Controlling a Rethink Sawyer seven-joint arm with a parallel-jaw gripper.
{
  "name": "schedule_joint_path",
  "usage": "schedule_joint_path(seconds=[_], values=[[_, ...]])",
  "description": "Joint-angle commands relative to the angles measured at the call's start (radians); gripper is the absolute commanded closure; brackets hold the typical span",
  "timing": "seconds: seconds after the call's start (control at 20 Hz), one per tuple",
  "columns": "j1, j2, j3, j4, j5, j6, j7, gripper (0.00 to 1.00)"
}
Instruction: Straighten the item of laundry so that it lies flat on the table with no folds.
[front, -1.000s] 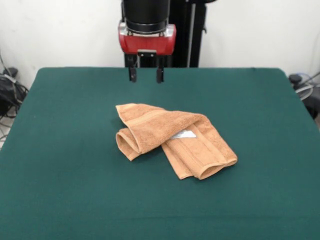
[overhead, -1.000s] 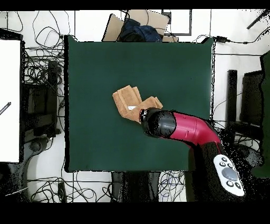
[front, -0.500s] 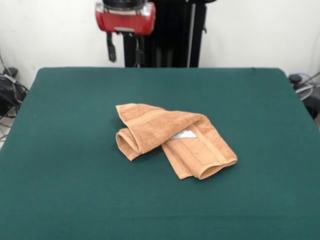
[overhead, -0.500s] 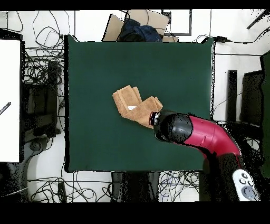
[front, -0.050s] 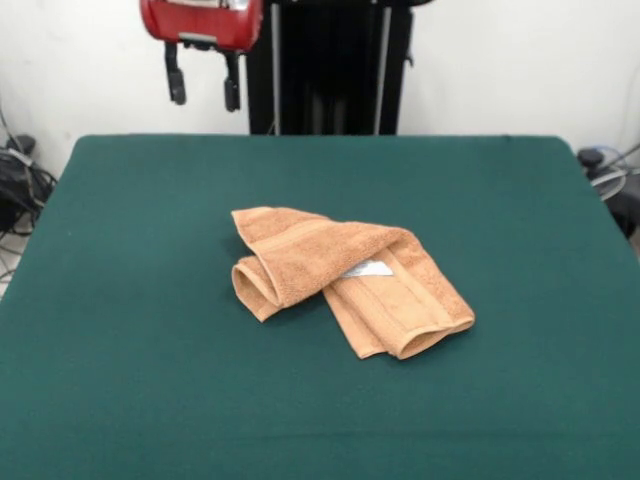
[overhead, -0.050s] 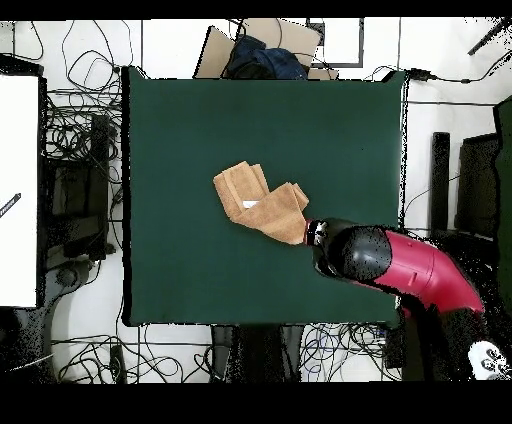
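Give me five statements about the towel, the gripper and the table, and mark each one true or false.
1. The towel lies flat with no folds. False: it is folded over itself, with rolled edges.
2. The gripper holds nothing. True: it hangs open, raised above the table's far edge.
3. A small white tag shows on the towel. True.
4. The gripper touches the towel. False: they are clearly apart.
5. The towel hangs over the edge of the table. False: it sits near the middle, green surface all round it.
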Motion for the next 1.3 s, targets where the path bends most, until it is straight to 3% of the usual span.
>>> schedule_joint_path(seconds=[0.05,0.55,1.3], values=[[-0.003,0.134,0.085,0.043,-0.117,-0.086,-0.087,0.0],[0.004,0.18,0.084,0.083,-0.157,-0.19,0.013,0.0],[0.005,0.266,0.08,0.048,-0.163,-0.237,0.033,0.0]])
